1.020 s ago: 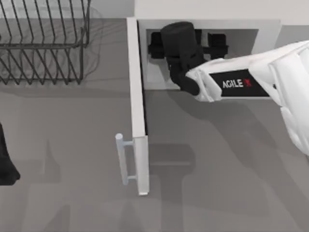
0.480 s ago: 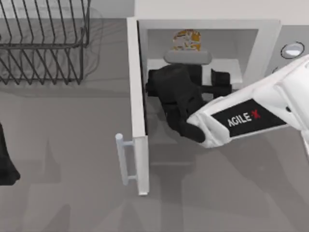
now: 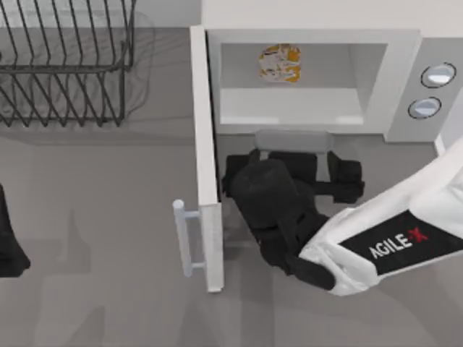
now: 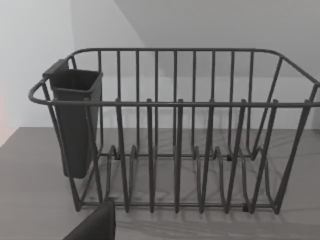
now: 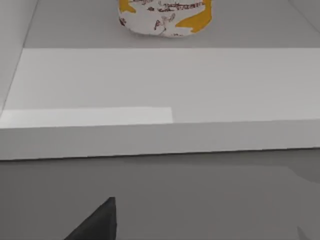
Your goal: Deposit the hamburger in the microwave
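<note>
Top view: hamburger (image 3: 280, 62) sits inside the microwave (image 3: 405, 43) cavity, toward the back wall, roughly at 12 o'clock of the frame, resting on the white cavity floor with nothing touching it. Right wrist view agrees: hamburger (image 5: 165, 17) on the cavity floor beyond the front lip, well apart from the dark fingertip (image 5: 97, 220) at the frame edge. Right hand (image 3: 293, 170) is outside the cavity, just in front of the opening over the desk (image 3: 108, 238), at about 6 o'clock from the burger; it holds nothing, and its two dark fingers look spread fairly wide, pointing at the opening. Microwave door (image 3: 205, 159) stands swung out, edge-on, with its bar handle (image 3: 181, 238) at its outer end, near 7 o'clock of the cavity. Two round dials (image 3: 432, 90) sit at 3 o'clock of the cavity. Left hand (image 3: 9, 246) is parked at the 9 o'clock edge of the desk, can't tell whether its fingers are spread or closed; its wrist camera faces the wire dish rack (image 4: 175, 130), which stands at 10 o'clock in the top view. Judgement: the deposit itself looks done, burger in and released. What's left, if anything, is clearing the right arm away; the task sentence doesn't ask for closing the door, which is not shut.
</note>
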